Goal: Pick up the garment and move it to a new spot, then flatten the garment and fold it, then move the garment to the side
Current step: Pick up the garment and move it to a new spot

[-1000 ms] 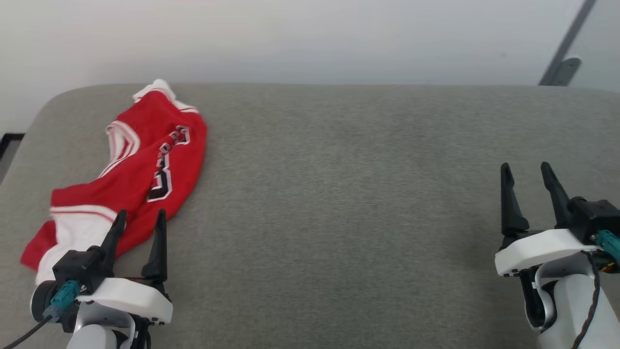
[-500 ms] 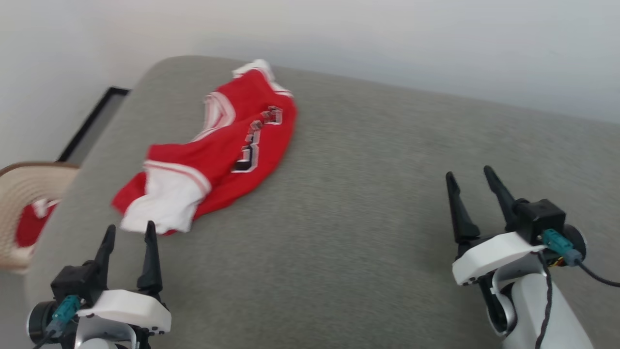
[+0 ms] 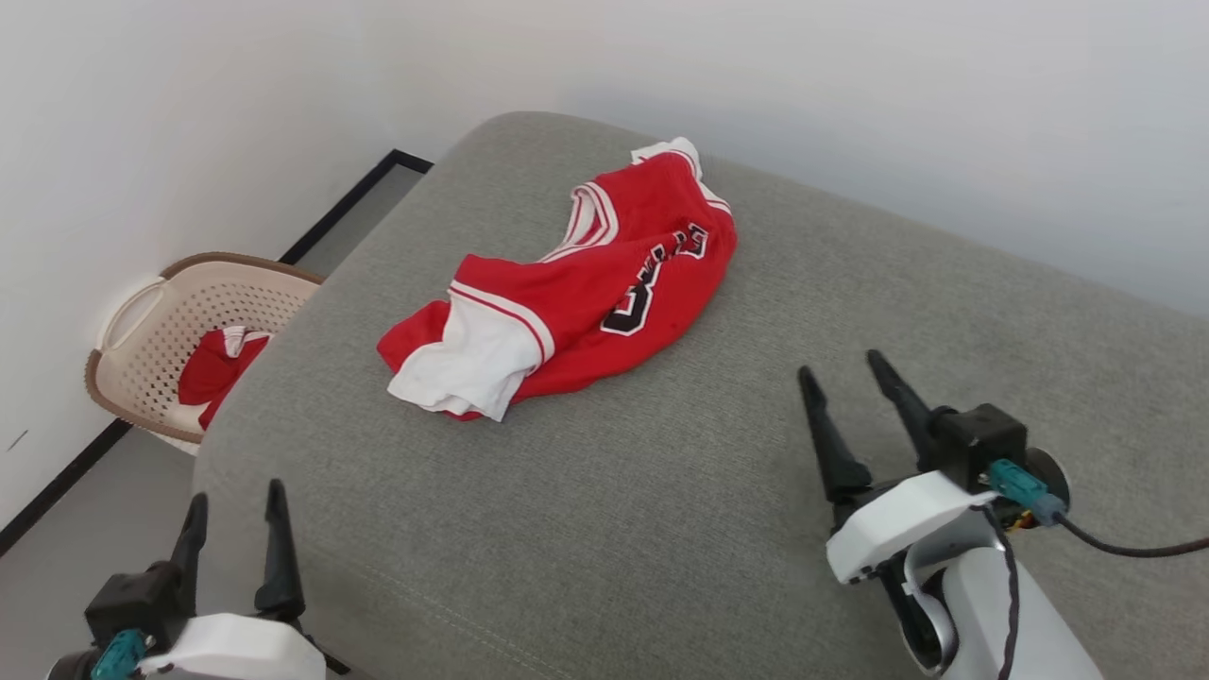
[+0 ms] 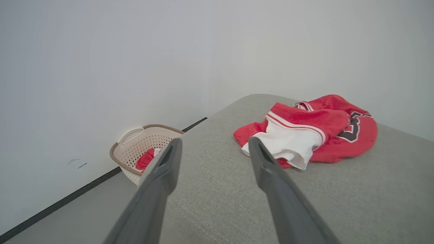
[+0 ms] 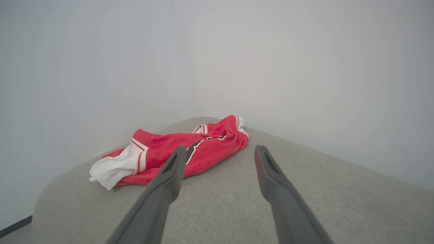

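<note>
While both grippers gape empty, garment (image 3: 586, 293) lies apart

As it lies crumpled on the grey cushion (image 3: 661, 510), the garment touches neither gripper. It sits ahead and rightward of the left gripper (image 3: 237, 491), well apart, and ahead-left of the right gripper (image 3: 839, 364). Both stand with fingers spread wide, holding nothing.

So the print sits on the jersey (image 3: 586, 293): black characters with white outlines on the red cloth. The big number (image 3: 631, 304) looks like a 3, lying sideways and creased, so part of it may be hidden. The smaller letters (image 3: 688, 244) past it are bunched in a fold and I can't read them.
</note>
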Controlling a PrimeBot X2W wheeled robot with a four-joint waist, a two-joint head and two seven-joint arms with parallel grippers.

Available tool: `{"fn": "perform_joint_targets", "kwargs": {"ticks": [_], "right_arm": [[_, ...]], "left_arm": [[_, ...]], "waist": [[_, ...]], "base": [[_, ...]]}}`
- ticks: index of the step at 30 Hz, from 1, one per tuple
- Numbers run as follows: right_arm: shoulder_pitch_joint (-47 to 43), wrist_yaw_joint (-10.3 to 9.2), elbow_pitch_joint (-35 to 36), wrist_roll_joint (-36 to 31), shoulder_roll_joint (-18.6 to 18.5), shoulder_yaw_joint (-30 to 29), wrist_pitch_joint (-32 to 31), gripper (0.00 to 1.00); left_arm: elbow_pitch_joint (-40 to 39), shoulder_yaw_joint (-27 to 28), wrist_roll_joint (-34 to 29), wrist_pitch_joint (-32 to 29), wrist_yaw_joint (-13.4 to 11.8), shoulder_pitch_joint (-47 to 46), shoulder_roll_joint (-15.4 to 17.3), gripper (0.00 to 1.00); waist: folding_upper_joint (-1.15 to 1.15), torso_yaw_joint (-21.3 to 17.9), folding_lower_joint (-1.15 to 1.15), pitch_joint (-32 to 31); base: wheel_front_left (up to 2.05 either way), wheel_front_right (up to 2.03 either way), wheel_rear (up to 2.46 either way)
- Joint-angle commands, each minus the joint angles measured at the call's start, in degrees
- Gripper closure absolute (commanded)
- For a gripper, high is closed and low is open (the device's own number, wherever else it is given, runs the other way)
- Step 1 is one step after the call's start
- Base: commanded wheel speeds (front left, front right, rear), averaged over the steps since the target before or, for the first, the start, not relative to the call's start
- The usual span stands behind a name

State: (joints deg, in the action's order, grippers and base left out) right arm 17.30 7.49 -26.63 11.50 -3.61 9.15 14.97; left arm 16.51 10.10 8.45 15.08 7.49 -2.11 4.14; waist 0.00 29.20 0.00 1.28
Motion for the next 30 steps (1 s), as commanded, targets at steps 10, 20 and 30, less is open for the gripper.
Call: {"fn": "perform_joint_targets", "kwargs": {"ticks": [10, 20, 30], "right_arm": [[1.2, 0.01, -0.4, 0.4, 0.3, 1.0, 0.3, 0.00], [3.7, 0.01, 0.6, -1.1, 0.5, 1.8, 0.3, 0.00], [6.2, 0.01, 2.9, -1.4, 0.7, 1.3, 0.3, 0.00]], "left_arm": [[-0.8, -0.8, -0.6, 0.1, -0.1, -0.8, 0.0, 0.00], [3.7, -9.9, 5.0, 0.1, 0.0, -13.1, 10.5, 0.00], [14.0, -28.7, 27.0, -3.5, -0.1, -31.3, 27.4, 0.00]], "waist": [[0.00, -1.5, 0.00, 0.7], [0.00, -11.3, 0.00, 6.8], [0.00, -22.8, 0.00, 15.3]], "base": [[0.00, 0.00, 0.00], [0.00, 0.00, 0.00], [0.00, 0.00, 0.00]]}}
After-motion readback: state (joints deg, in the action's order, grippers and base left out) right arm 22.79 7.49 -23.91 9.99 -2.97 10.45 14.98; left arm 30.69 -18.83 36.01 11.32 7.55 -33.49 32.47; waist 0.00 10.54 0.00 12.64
